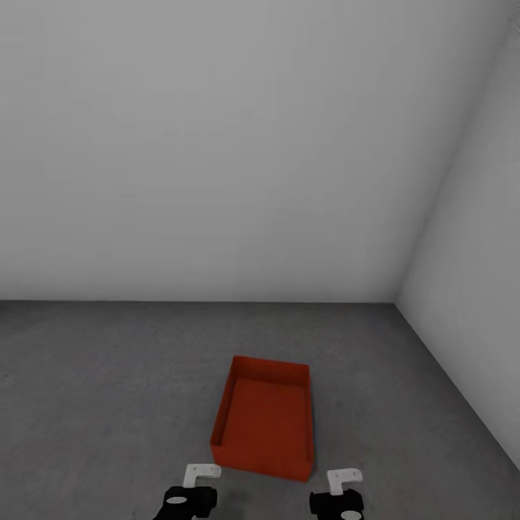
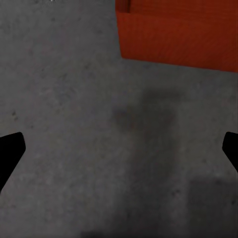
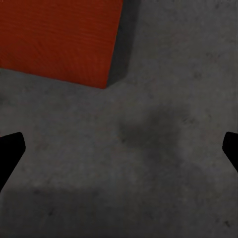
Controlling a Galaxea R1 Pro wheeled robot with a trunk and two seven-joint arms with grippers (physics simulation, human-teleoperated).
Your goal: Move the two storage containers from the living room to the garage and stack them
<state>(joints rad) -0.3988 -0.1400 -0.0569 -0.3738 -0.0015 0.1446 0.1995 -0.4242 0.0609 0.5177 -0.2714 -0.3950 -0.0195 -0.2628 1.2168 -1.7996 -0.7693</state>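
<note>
White walls [image 1: 217, 144], grey concrete floor [image 1: 108, 375] — corner

One orange-red storage container [image 1: 266, 420], open-topped with low straight walls, empty, sits flat and upright on the dark grey concrete floor [image 1: 108, 390]. It stands turned slightly askew, short of the white wall, clear of the room corner.

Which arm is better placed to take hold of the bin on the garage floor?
Neither clearly: the container sits between the left gripper and right gripper, both open and empty.
</note>
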